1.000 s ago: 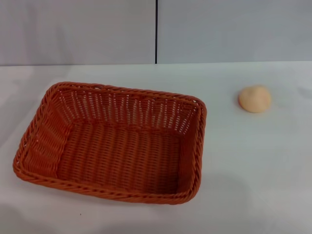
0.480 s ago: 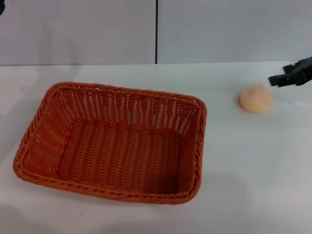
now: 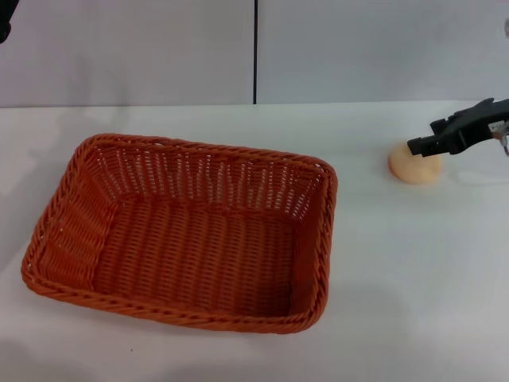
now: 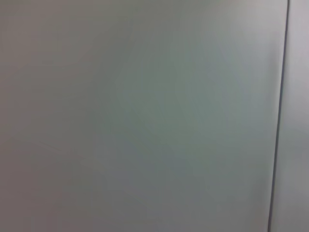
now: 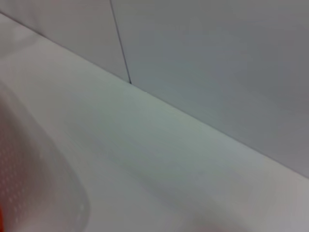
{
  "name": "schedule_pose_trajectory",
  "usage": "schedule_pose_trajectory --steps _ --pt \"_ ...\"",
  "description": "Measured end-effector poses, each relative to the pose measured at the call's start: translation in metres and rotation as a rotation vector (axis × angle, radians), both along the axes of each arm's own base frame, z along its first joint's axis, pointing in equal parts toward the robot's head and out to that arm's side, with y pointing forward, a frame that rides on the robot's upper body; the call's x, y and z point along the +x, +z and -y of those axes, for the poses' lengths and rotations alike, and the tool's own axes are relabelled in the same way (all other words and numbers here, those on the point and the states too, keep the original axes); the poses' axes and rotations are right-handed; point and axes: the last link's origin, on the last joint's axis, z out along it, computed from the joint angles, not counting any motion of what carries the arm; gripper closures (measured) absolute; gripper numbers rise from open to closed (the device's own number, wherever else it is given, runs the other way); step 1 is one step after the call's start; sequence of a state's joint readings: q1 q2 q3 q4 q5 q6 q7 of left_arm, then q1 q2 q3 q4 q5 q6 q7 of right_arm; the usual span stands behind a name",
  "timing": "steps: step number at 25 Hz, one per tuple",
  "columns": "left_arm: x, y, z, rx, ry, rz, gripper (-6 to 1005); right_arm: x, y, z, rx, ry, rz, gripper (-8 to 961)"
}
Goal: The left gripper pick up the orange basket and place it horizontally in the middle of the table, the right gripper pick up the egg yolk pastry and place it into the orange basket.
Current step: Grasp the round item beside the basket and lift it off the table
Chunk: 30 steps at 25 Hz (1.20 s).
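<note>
The orange basket [image 3: 183,231] lies empty on the white table [image 3: 398,286], left of the middle, with its long side running across the head view. The egg yolk pastry [image 3: 414,169], a small pale peach dome, rests on the table at the far right. My right gripper [image 3: 421,146] reaches in from the right edge, its dark tip just above the pastry's top and overlapping it. Only a dark sliver of my left gripper [image 3: 5,19] shows, in the upper left corner, high up and far from the basket.
A grey wall [image 3: 358,48] with a dark vertical seam [image 3: 254,52] stands behind the table. Bare tabletop lies between the basket and the pastry and along the front right. The left wrist view shows only wall; the right wrist view shows tabletop and wall.
My right gripper has come in from the right edge and moved left and down, so its tip now overlaps the pastry's top. Basket and pastry have not moved.
</note>
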<state>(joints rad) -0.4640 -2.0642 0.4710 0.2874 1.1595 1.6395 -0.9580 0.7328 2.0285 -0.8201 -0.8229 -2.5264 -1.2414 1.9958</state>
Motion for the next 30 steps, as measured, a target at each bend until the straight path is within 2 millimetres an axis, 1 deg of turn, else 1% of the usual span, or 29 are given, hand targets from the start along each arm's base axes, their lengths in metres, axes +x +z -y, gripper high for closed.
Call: schedule_pose_trajectory --steps 4,13,17,22,24,26,28,29,30 --pt "-0.002 0.001 0.001 0.001 0.008 0.009 438 0.004 -0.008 0.001 -0.013 -0.020 -0.005 368" --pt "-0.003 0.000 0.001 -0.005 0.015 0.013 445 0.008 -0.007 0.004 -0.015 -0.030 -0.004 448" --pt "-0.003 0.000 0.001 -0.007 0.014 0.012 448 0.009 -0.005 0.005 -0.016 -0.030 -0.001 585" --pt "-0.003 0.000 0.001 -0.007 0.014 0.012 510 0.010 -0.004 0.005 -0.012 -0.032 -0.004 742" --pt "-0.003 0.000 0.002 -0.007 0.014 0.012 535 0.010 0.001 0.005 0.002 -0.031 -0.010 801" --pt "-0.004 0.000 0.002 -0.007 0.015 0.012 534 0.009 0.004 0.005 0.010 -0.025 -0.017 819" --pt "-0.004 0.000 0.002 -0.007 0.015 0.012 533 0.006 0.012 0.006 0.031 -0.011 -0.036 838" --pt "-0.004 0.000 0.003 -0.007 0.016 0.012 533 0.000 0.022 0.008 0.058 0.010 -0.075 847" --pt "-0.004 0.000 0.003 -0.007 0.016 0.012 533 0.000 0.022 0.008 0.058 0.010 -0.075 855"
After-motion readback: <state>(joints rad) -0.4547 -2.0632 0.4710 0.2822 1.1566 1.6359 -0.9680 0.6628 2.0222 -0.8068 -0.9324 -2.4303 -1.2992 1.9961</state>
